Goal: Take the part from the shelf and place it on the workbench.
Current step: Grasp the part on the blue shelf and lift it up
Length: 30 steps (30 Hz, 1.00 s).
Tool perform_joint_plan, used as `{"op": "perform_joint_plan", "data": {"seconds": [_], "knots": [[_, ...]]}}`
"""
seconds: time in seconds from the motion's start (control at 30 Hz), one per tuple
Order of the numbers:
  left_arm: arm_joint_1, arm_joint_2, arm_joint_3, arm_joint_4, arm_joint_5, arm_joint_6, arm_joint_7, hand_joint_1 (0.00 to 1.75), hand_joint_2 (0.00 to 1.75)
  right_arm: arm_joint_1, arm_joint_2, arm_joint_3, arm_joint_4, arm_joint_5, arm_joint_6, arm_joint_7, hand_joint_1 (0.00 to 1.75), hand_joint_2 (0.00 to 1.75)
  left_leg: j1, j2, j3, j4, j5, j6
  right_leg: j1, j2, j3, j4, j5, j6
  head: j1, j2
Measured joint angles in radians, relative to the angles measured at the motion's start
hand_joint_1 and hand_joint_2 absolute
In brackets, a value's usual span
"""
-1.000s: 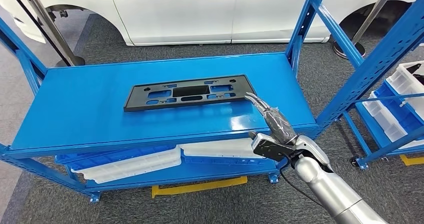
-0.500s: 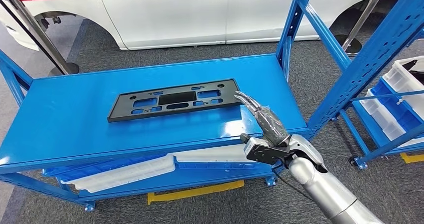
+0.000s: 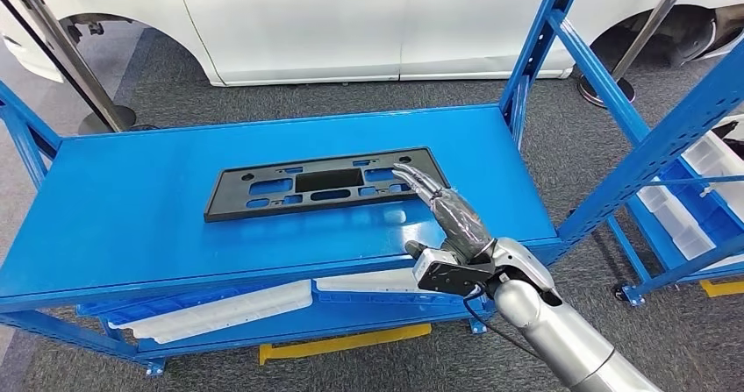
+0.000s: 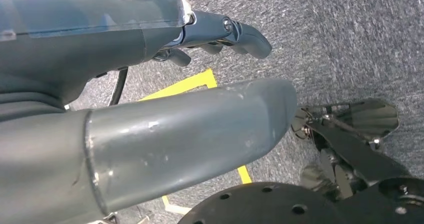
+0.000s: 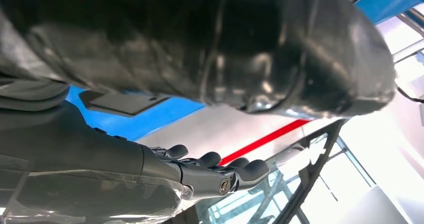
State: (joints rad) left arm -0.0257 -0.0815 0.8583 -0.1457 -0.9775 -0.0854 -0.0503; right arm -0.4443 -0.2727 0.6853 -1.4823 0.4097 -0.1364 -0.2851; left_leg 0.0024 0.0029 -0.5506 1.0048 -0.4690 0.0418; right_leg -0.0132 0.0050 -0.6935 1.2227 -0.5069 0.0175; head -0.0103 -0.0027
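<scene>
We see the part (image 3: 322, 183), a flat black rectangular plate with cut-out windows, lying flat on the top deck of the blue shelf (image 3: 132, 217), roughly in the middle of the deck and set a little askew to its edges. Our right hand (image 3: 447, 217) reaches in over the front right of that deck, palm down, with the silver arm (image 3: 561, 335) trailing back to the lower right. The fingers (image 3: 419, 181) stretch forward, straight and lying close beside one another, holding nothing. Their tips sit over the right end of the part, well past its near edge; from the head view we cannot tell whether they touch the plate or hover just above it. The rest of the part runs off to the left, well beyond the fingers.

In the right wrist view the fingers (image 5: 215, 171) show as a row of dark tips side by side, extended and free of any object, with a corner of the part (image 5: 120, 102) on the blue deck visible beyond the thumb.

Our left hand (image 4: 150, 119) hangs over grey carpet marked with yellow tape (image 4: 185, 86); its fingers (image 4: 240, 33) are slightly curled and hold nothing.

Below the top deck, white trays (image 3: 219, 309) rest on the lower level. A white vehicle (image 3: 307, 15) with a red stripe stands behind the shelf, and a second blue rack (image 3: 667, 146) stands to the right.
</scene>
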Motion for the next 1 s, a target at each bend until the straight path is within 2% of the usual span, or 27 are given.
{"op": "perform_joint_plan", "data": {"seconds": [0.03, 0.07, 0.1, 0.17, 0.23, 0.27, 0.3, 0.37, 0.4, 0.43, 0.47, 0.53, 0.57, 0.6, 0.7, 0.77, 0.8, 0.83, 0.9, 0.93, 0.97, 1.0], "knots": [[0.001, 0.0, 0.0, 0.0, -0.001, 0.0, 0.0, 0.0, 0.0, -0.002, 0.005, 0.003, 0.0, 0.0, 0.002, 0.0, 0.0, 0.0, 0.0, 0.0, 0.005, 0.001, -0.006, -0.003, 0.001, -0.002, 0.03, -0.068, 0.038, -0.004, 0.0, 0.0], [0.0, -0.001, 0.0, 0.0, -0.003, 0.0, 0.0, 0.0, 0.0, -0.006, 0.011, 0.008, 0.0, 0.0, 0.003, 0.001, 0.0, 0.0, -0.002, 0.0, 0.008, 0.004, -0.012, -0.007, 0.004, -0.003, 0.056, -0.128, 0.062, -0.009, 0.0, 0.0], [-0.001, -0.001, 0.0, 0.0, -0.004, 0.0, 0.0, 0.0, 0.0, -0.01, 0.018, 0.015, 0.001, 0.001, 0.006, 0.002, 0.0, 0.0, -0.003, 0.0, 0.009, 0.005, -0.016, -0.012, 0.007, -0.004, 0.072, -0.166, 0.072, -0.013, 0.0, 0.0], [-0.003, -0.001, 0.0, 0.0, -0.008, 0.0, 0.0, 0.0, 0.0, -0.017, 0.035, 0.03, 0.002, 0.001, 0.01, 0.004, 0.0, 0.0, -0.004, 0.001, 0.009, 0.005, -0.021, -0.023, 0.012, -0.004, 0.078, -0.186, 0.065, -0.022, 0.0, 0.0], [-0.004, -0.001, 0.0, -0.001, -0.01, 0.001, 0.0, 0.0, 0.0, -0.026, 0.055, 0.045, 0.002, -0.001, 0.014, 0.01, 0.0, 0.0, -0.003, 0.002, 0.009, 0.011, -0.031, -0.034, 0.008, -0.001, 0.084, -0.192, 0.064, -0.032, 0.0, 0.0], [-0.005, -0.001, 0.0, -0.001, -0.011, 0.001, 0.0, 0.0, 0.0, -0.033, 0.068, 0.054, 0.002, -0.002, 0.018, 0.014, 0.0, 0.0, -0.003, 0.001, -0.001, 0.036, -0.045, -0.04, 0.005, 0.0, 0.09, -0.197, 0.063, -0.037, -0.001, 0.0], [-0.005, -0.001, 0.0, -0.001, -0.011, 0.0, 0.0, 0.0, 0.0, -0.041, 0.08, 0.063, 0.003, -0.003, 0.022, 0.019, 0.0, 0.0, -0.002, 0.001, -0.022, 0.081, -0.068, -0.045, 0.003, 0.0, 0.096, -0.201, 0.061, -0.043, -0.001, 0.0], [-0.005, -0.001, 0.0, -0.001, -0.012, 0.0, 0.001, 0.0, 0.0, -0.053, 0.099, 0.081, 0.006, -0.005, 0.03, 0.023, 0.0, 0.0, 0.001, 0.0, -0.096, 0.218, -0.124, -0.052, 0.005, 0.001, 0.104, -0.202, 0.054, -0.051, -0.001, 0.0], [-0.005, -0.001, 0.0, -0.001, -0.012, 0.0, 0.002, 0.0, 0.0, -0.055, 0.104, 0.09, 0.009, -0.007, 0.033, 0.022, 0.0, 0.0, 0.003, 0.0, -0.133, 0.276, -0.138, -0.055, 0.006, 0.0, 0.108, -0.201, 0.049, -0.052, -0.001, 0.0], [-0.003, -0.001, 0.0, -0.001, -0.012, 0.0, 0.002, 0.0, 0.0, -0.055, 0.109, 0.097, 0.012, -0.008, 0.034, 0.021, 0.0, 0.0, 0.004, 0.0, -0.154, 0.301, -0.131, -0.056, 0.006, 0.0, 0.113, -0.2, 0.044, -0.052, -0.001, 0.0], [-0.002, 0.0, 0.0, -0.001, -0.012, 0.0, 0.003, 0.0, 0.0, -0.056, 0.112, 0.103, 0.016, -0.008, 0.034, 0.02, 0.0, 0.0, 0.006, 0.0, -0.155, 0.284, -0.103, -0.057, 0.006, 0.001, 0.119, -0.199, 0.039, -0.05, -0.001, 0.0], [0.002, 0.0, 0.0, -0.001, -0.014, 0.0, 0.004, 0.0, 0.0, -0.061, 0.123, 0.114, 0.022, -0.01, 0.036, 0.016, 0.0, 0.0, 0.009, 0.0, -0.107, 0.158, -0.016, -0.056, 0.006, 0.004, 0.134, -0.197, 0.027, -0.045, -0.001, 0.0], [0.002, 0.0, 0.0, -0.001, -0.015, -0.001, 0.006, 0.0, 0.0, -0.065, 0.13, 0.12, 0.025, -0.01, 0.036, 0.014, 0.0, 0.0, 0.009, -0.001, -0.078, 0.093, 0.012, -0.054, 0.007, 0.006, 0.138, -0.195, 0.021, -0.041, -0.001, 0.0], [0.001, 0.0, 0.0, -0.001, -0.016, -0.001, 0.007, 0.0, 0.0, -0.069, 0.138, 0.126, 0.028, -0.011, 0.038, 0.012, 0.0, 0.0, 0.008, -0.002, -0.059, 0.049, 0.026, -0.05, 0.008, 0.007, 0.139, -0.194, 0.017, -0.036, -0.001, 0.0], [0.0, 0.001, 0.0, -0.001, -0.018, -0.002, 0.014, 0.0, 0.0, -0.074, 0.16, 0.143, 0.038, -0.012, 0.041, 0.01, 0.0, 0.0, 0.003, -0.003, -0.047, 0.018, 0.019, -0.034, 0.009, 0.009, 0.139, -0.197, 0.012, -0.019, -0.001, 0.0], [0.001, 0.001, 0.0, -0.001, -0.018, -0.003, 0.016, 0.0, 0.0, -0.077, 0.169, 0.148, 0.043, -0.012, 0.041, 0.01, 0.0, 0.0, 0.006, -0.003, -0.038, 0.008, 0.019, -0.022, 0.007, 0.006, 0.132, -0.174, -0.005, -0.009, -0.001, 0.0], [0.002, 0.001, 0.0, -0.002, -0.018, -0.003, 0.017, 0.0, 0.0, -0.079, 0.172, 0.15, 0.046, -0.014, 0.042, 0.01, 0.0, 0.0, 0.007, -0.002, -0.032, 0.003, 0.018, -0.014, 0.007, 0.004, 0.113, -0.134, -0.025, -0.005, -0.001, 0.0], [0.003, 0.001, 0.0, -0.002, -0.018, -0.003, 0.018, 0.0, 0.0, -0.08, 0.174, 0.152, 0.049, -0.016, 0.043, 0.009, 0.0, 0.0, 0.007, -0.001, -0.026, 0.001, 0.016, -0.009, 0.006, 0.002, 0.081, -0.072, -0.052, -0.002, 0.0, 0.0], [0.003, 0.002, 0.0, -0.002, -0.019, -0.002, 0.023, 0.0, 0.0, -0.08, 0.175, 0.158, 0.057, -0.021, 0.045, 0.009, 0.0, 0.0, 0.004, -0.001, -0.019, 0.001, 0.008, -0.001, 0.006, 0.001, 0.0, 0.061, -0.094, 0.001, 0.0, 0.0], [0.003, 0.003, 0.0, -0.002, -0.02, -0.002, 0.027, 0.0, 0.0, -0.079, 0.177, 0.16, 0.062, -0.024, 0.046, 0.008, 0.0, 0.0, 0.003, -0.001, -0.013, 0.001, 0.004, 0.0, 0.006, 0.001, -0.028, 0.095, -0.091, 0.001, 0.0, 0.0], [0.004, 0.004, 0.0, -0.002, -0.021, -0.002, 0.031, 0.0, 0.0, -0.078, 0.179, 0.162, 0.067, -0.027, 0.047, 0.006, 0.0, 0.0, 0.002, -0.002, -0.006, 0.001, -0.001, 0.0, 0.006, 0.001, -0.036, 0.089, -0.066, 0.0, 0.0, 0.0], [0.005, 0.004, 0.0, -0.002, -0.023, -0.002, 0.036, 0.0, 0.0, -0.078, 0.182, 0.164, 0.072, -0.03, 0.048, 0.004, 0.0, 0.0, 0.001, -0.002, 0.003, 0.001, -0.008, -0.001, 0.007, 0.001, -0.025, 0.044, -0.024, -0.004, 0.0, 0.0]]}}
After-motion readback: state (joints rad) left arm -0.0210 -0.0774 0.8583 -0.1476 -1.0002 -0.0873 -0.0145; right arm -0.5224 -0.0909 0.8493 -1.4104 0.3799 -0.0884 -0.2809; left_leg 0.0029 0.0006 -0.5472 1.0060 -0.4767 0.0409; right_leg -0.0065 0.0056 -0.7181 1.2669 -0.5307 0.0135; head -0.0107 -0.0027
